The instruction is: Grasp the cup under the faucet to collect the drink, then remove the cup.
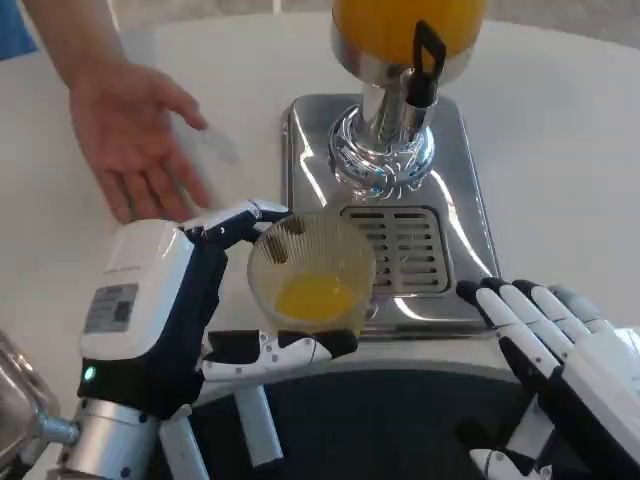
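A ribbed clear plastic cup (311,273) (orange juice inside) is gripped by the left hand (190,300); the right hand (570,360) is held with fingers together.

A: How is the left hand (190,310)?
B: It is raised at the lower left, the white back turned up, fingers curled around the cup (312,277) from both sides.
A: And the right hand (560,360)?
B: Low at the right, fingers straight and together, probably holding nothing.

Left hand (165,310) grips cup (310,275) over drip tray (450,215).
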Controlling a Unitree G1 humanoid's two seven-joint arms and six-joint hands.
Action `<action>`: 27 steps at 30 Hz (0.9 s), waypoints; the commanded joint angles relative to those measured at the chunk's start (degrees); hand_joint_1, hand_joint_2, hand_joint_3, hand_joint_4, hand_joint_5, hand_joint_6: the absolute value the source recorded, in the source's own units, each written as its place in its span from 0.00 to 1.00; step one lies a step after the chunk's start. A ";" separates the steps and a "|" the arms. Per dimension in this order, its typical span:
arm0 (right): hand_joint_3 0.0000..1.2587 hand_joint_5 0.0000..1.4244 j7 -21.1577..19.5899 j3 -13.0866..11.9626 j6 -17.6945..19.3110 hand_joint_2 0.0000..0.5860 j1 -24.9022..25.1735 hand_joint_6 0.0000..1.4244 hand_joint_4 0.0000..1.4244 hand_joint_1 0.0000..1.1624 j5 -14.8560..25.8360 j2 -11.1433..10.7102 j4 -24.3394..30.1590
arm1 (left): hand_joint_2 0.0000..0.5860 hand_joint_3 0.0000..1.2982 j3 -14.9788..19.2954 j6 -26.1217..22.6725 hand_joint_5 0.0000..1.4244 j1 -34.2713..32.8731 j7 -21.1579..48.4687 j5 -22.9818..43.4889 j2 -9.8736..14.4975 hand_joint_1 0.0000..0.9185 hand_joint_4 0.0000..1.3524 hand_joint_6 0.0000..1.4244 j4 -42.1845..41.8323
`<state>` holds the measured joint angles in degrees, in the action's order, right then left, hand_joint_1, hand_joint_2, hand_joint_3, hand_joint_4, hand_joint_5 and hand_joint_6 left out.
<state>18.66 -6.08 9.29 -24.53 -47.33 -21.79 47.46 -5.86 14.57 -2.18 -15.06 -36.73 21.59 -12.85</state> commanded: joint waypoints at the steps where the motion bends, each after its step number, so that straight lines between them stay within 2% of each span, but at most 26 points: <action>1: 0.00 0.00 -0.90 -0.33 0.59 0.81 -0.42 0.00 0.00 0.25 -0.53 0.23 0.52 | 0.00 0.78 0.54 2.37 1.00 1.66 0.48 -0.03 0.03 0.66 0.90 1.00 -3.03; 18: 0.00 0.00 -1.63 -1.00 1.37 0.83 -0.05 0.00 0.00 0.25 -0.38 0.16 -0.58 | 0.00 0.78 0.58 3.93 1.00 7.35 2.19 -0.05 -0.86 0.66 0.90 1.00 -8.10; 27: 0.00 0.00 -2.78 -1.47 3.56 0.83 -1.36 0.00 0.00 0.24 0.60 -0.21 -0.89 | 0.00 0.78 0.96 4.01 1.00 8.15 2.81 0.28 -1.04 0.66 0.90 1.00 -9.10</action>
<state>17.20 -6.69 11.70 -24.94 -47.34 -21.57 47.22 -5.26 16.62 6.13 -12.31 -36.74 21.15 -19.93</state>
